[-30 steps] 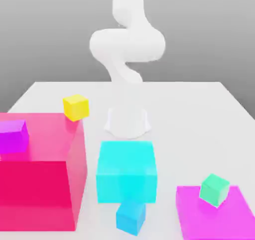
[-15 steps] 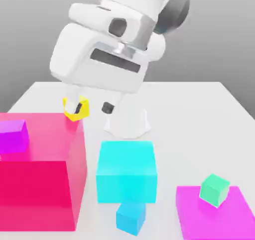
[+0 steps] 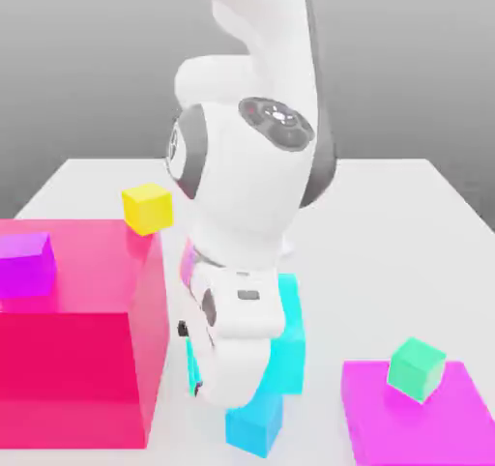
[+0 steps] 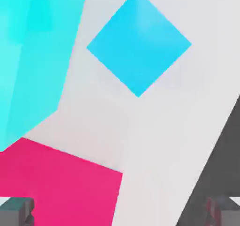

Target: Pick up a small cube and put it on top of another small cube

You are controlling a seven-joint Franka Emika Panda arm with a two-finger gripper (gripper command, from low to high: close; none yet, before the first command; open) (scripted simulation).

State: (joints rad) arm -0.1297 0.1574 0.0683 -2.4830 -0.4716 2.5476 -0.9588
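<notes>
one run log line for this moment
phase: approach | gripper: open, empty | target: small sky-blue cube, on table beside big cyan block | contact: none

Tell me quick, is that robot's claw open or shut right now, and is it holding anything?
Gripper: open and holding nothing; the small sky-blue cube sits untouched on the table, apart from the fingertips.

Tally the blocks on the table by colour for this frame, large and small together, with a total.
Pink: 1, the big pink block
Purple: 1, the small purple cube
Yellow: 1, the small yellow cube
Cyan: 1, the big cyan block
Sky-blue: 1, the small sky-blue cube
Magenta: 1, the flat magenta slab
Green: 1, the small green cube
Total: 7
</notes>
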